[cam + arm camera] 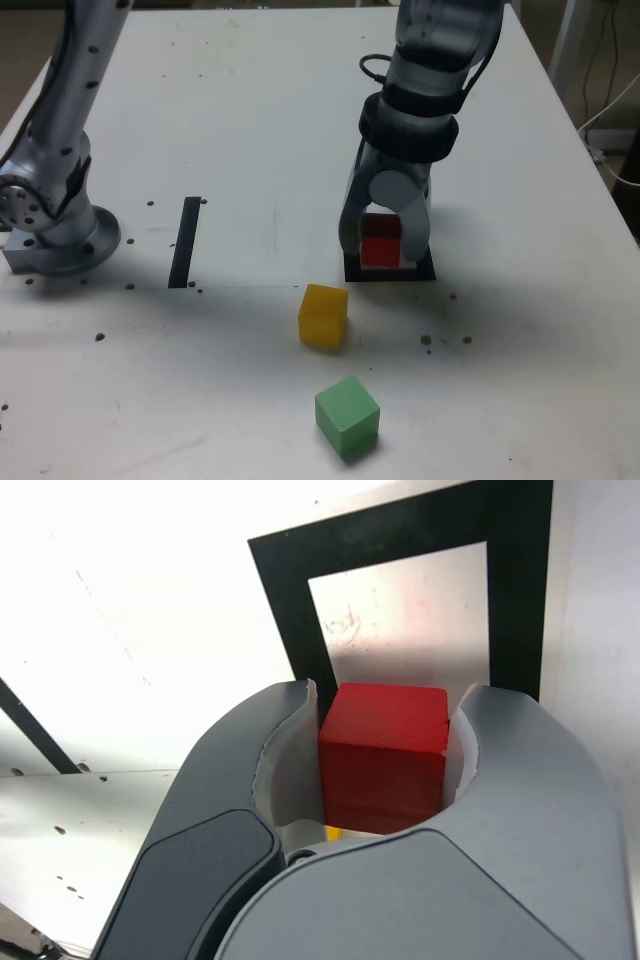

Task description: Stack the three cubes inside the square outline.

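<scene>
My gripper is shut on the red cube, its two grey fingers pressing the cube's sides, directly over the square outline. In the wrist view the red cube sits between the fingers, with the black frame and white centre of the square outline beyond it. Whether the cube touches the table I cannot tell. The yellow cube rests on the table in front of the outline. Nearer the front edge lies the green cube.
A straight black strip lies on the white table toward the exterior view's left. The arm's grey base stands at the far left. Small dark specks dot the tabletop. Cables hang past the table's right edge.
</scene>
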{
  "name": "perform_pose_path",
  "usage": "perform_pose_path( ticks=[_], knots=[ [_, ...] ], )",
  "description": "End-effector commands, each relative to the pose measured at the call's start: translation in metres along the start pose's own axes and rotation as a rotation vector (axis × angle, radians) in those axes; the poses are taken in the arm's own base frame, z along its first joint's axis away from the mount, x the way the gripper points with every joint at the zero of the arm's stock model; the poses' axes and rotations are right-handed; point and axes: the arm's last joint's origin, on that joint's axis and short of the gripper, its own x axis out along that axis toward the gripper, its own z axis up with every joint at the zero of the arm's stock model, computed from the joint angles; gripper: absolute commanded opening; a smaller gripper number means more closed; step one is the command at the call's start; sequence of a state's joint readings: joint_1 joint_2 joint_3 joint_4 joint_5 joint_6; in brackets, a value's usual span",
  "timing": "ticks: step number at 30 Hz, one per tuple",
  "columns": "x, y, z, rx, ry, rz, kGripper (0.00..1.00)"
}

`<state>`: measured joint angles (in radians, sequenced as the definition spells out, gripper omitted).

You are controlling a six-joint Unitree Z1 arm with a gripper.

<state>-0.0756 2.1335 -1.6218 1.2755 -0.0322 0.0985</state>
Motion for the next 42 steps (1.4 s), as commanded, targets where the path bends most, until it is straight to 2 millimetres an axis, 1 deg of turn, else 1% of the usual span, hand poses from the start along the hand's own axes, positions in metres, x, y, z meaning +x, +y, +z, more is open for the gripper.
perform_pose_path(
  ticks=[1, 7, 13, 14, 15, 16, 17, 20, 21, 22, 23, 25, 31, 38, 42],
  knots=[
    [0.002, 0.004, 0.001, -0.011, 0.003, 0.005, 0.24],
    [0.009, 0.013, 0.000, -0.030, 0.011, 0.016, 0.24],
    [0.013, 0.016, 0.000, -0.034, 0.003, 0.019, 0.24],
    [0.013, 0.017, 0.000, -0.034, 0.001, 0.019, 0.26],
    [0.013, 0.017, 0.001, -0.033, -0.001, 0.020, 0.29],
    [0.014, 0.017, 0.001, -0.032, -0.003, 0.020, 0.35],
    [0.014, 0.017, 0.001, -0.031, -0.004, 0.020, 0.44],
    [0.016, 0.017, 0.001, -0.027, -0.006, 0.021, 0.77],
    [0.017, 0.018, 0.001, -0.027, -0.006, 0.021, 0.86],
    [0.018, 0.018, 0.001, -0.026, -0.006, 0.021, 0.93],
    [0.018, 0.018, 0.001, -0.027, -0.007, 0.021, 0.97],
    [0.019, 0.019, 0.000, -0.027, -0.008, 0.021, 0.99],
    [0.014, 0.018, -0.007, -0.028, -0.035, 0.031, 0.99],
    [-0.008, 0.015, -0.037, -0.041, -0.094, 0.063, 1.00],
    [-0.018, 0.008, -0.053, -0.035, -0.098, 0.074, 0.99]
  ],
)
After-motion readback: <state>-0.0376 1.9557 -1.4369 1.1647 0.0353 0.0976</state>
